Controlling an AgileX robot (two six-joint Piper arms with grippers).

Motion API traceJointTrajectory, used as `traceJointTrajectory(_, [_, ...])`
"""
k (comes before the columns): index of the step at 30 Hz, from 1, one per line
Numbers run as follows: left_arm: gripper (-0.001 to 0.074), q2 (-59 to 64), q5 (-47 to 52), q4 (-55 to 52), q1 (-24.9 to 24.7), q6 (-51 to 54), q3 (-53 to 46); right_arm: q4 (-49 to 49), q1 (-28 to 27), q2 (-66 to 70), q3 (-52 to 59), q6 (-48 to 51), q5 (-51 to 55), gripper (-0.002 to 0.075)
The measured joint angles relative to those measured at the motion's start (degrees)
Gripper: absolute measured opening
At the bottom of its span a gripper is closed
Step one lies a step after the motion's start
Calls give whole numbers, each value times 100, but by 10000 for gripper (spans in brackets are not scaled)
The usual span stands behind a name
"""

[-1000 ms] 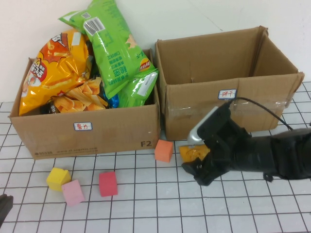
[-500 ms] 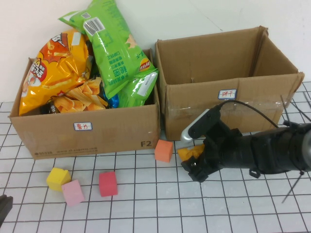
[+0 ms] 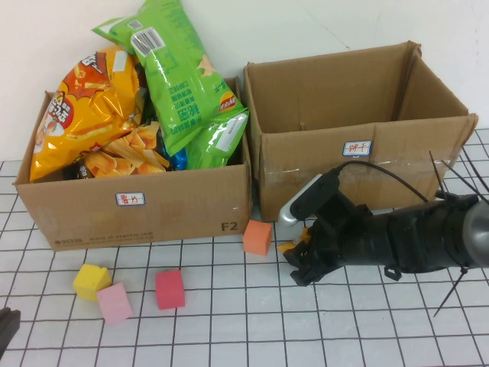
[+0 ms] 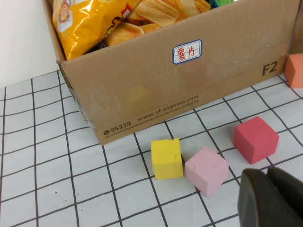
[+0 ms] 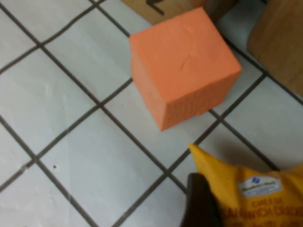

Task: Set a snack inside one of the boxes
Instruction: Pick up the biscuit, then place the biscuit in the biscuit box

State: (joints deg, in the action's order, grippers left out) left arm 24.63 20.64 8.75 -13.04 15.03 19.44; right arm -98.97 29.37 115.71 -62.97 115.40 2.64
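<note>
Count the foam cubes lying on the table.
4: yellow cube, pink cube and red cube before the full box; orange cube by the right gripper. Left gripper parked; others may be hidden.

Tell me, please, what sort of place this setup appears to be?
Probably a robot test bench: a gridded white tabletop, labelled cardboard boxes, foam cubes. The right gripper is at a yellow snack packet; the left gripper hangs near the cubes.

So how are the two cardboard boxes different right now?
The left box is heaped with chip bags that rise above its rim; the right box shows no snacks inside. The right gripper is low in front of the right box; the left gripper is near the left box. Both are open-topped, brown and labelled.
</note>
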Motion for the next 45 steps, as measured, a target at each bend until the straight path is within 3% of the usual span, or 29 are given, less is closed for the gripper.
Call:
traceJointTrajectory(10, [-1,0,34,0,0,0,0,-9,0,-527,358,-176,157,444])
traceJointTrajectory(21, [-1,0,-28,0,0,13,0,1,8,-2194,1064,-1137,934,443])
traceJointTrajectory(25, [-1,0,-39,0,0,13,-36,1,8,-3009,571,-1048,689,442])
traceJointTrajectory(29, [-1,0,-72,0,0,-7,-36,1,8,-3180,-298,-740,-264,442])
traceJointTrajectory(35, [-1,0,-215,0,0,-239,-36,-47,-62,-2208,-1660,-627,-868,447])
traceJointTrajectory(37, [-1,0,-220,0,0,-282,-36,-59,-76,-1708,-2010,-615,-965,487])
traceJointTrajectory(40, [-1,0,-220,0,0,-305,-36,-72,-86,-1204,-2213,-615,-1033,551])
traceJointTrajectory(45, [-1,0,-220,0,0,-347,-36,-94,-86,-1173,-2254,-615,-1054,578])
